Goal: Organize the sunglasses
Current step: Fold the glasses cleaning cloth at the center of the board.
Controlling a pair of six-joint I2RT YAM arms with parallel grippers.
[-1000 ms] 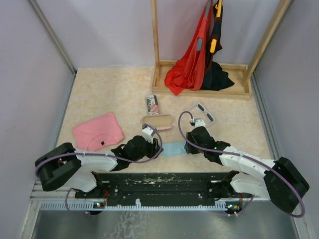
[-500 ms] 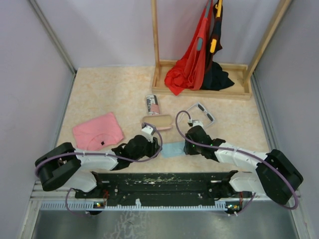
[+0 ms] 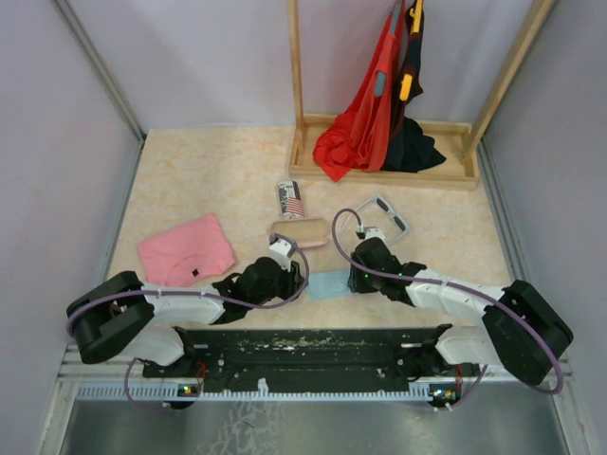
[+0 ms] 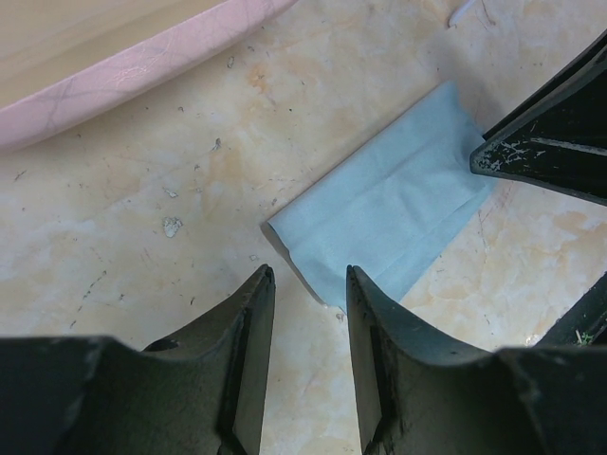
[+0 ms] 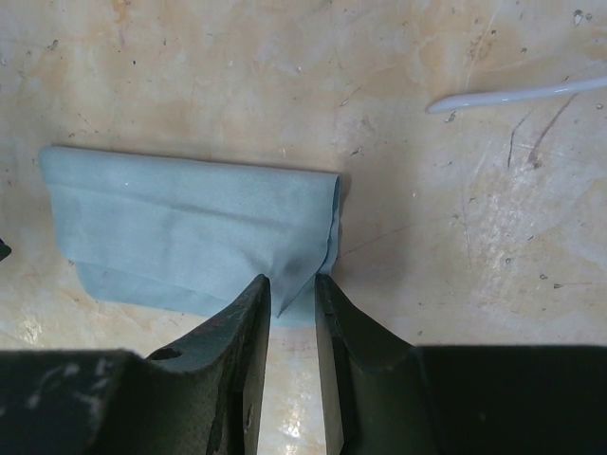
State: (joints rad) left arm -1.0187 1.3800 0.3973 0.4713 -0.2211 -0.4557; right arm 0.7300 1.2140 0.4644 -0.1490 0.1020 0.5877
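Beige marbled worktop [image 3: 209, 180]. Plain light-blue cloth [image 3: 330, 283], pale pink case [image 3: 300, 231], stars-and-stripes case [image 3: 291, 199], white-framed, dark-lensed sunglasses [image 3: 386, 216], pink garment [image 3: 187, 250] near the left edge.

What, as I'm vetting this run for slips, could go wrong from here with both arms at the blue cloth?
1. The right jaws straddle only a corner of the blue cloth, so a pinch may slip off or pull the fold open.
2. The left jaws sit at the cloth's opposite end, close to the right jaws; the two could bump.
3. The white sunglasses lie just beyond the right jaws, so a careless swing might knock them.
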